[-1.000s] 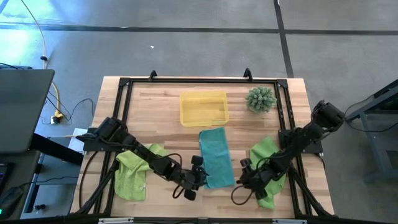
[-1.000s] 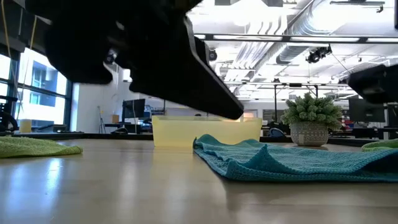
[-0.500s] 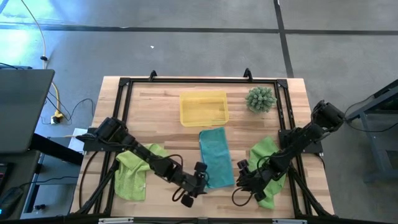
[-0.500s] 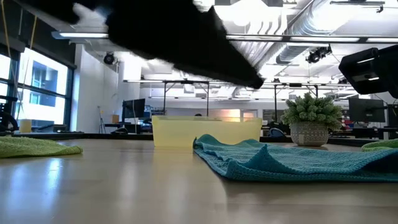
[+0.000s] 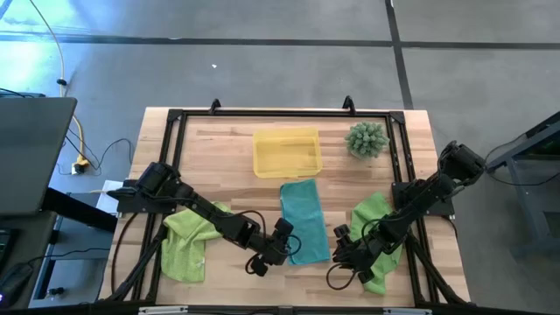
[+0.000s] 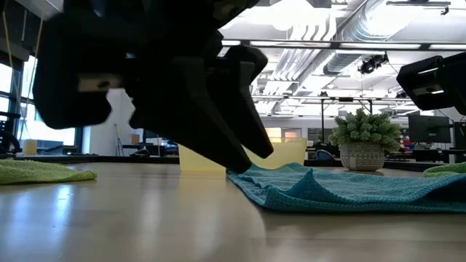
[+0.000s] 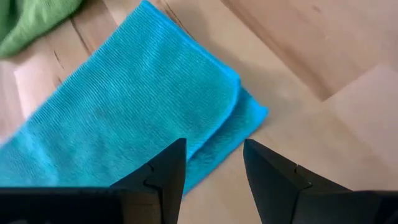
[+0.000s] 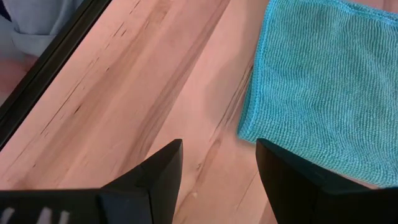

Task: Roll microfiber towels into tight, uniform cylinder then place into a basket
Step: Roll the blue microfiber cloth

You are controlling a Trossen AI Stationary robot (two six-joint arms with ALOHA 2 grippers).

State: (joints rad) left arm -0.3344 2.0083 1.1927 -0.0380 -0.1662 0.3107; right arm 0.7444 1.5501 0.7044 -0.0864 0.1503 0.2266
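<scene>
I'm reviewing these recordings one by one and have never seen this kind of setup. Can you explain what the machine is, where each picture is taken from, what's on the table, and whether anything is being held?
These are two dark robot arms working at a wooden table. One picture looks straight down, one sits at tabletop height, and two come from cameras on the arms' wrists.

On the table lie a folded teal towel, a lime-green towel on the left, another on the right, a yellow basket and a small spiky plant.

The left gripper is at the teal towel's near left corner, its fingers open. The right gripper is near the towel's other near corner, also open. Neither holds anything; no towel is rolled yet and the basket looks empty.
</scene>
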